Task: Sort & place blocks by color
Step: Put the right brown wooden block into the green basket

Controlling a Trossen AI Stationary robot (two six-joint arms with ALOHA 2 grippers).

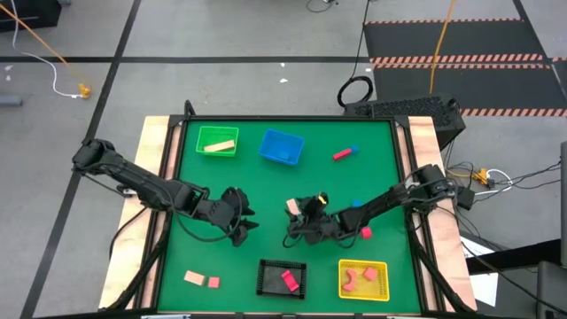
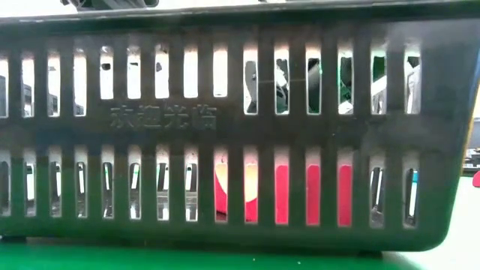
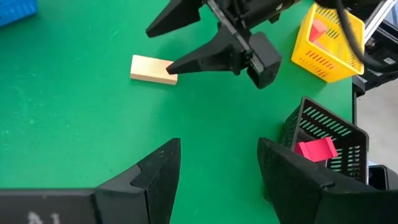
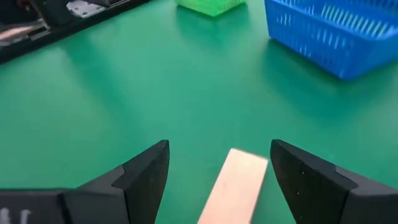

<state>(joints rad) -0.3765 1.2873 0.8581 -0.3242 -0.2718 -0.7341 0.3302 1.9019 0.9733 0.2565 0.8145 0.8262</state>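
A tan wood block (image 4: 233, 185) lies flat on the green table; it also shows in the high view (image 1: 291, 206). My right gripper (image 4: 217, 150) is open and low over the table. Its fingers stand on either side of the block's far end, with a gap showing on both sides. My left gripper (image 3: 217, 149) (image 1: 251, 219) is open and empty, just left of the right gripper, and points at it. Another tan block lies in the green basket (image 1: 217, 140). Red blocks lie in the black basket (image 1: 282, 276) and the yellow basket (image 1: 363, 279).
The blue basket (image 1: 282, 147) stands at the far middle. A red and a blue block (image 1: 344, 153) lie to its right. A blue block (image 1: 357, 204) and a red block (image 1: 365, 232) lie by my right arm. Two pinkish blocks (image 1: 202, 280) lie near left. The black basket (image 2: 240, 135) fills the low view.
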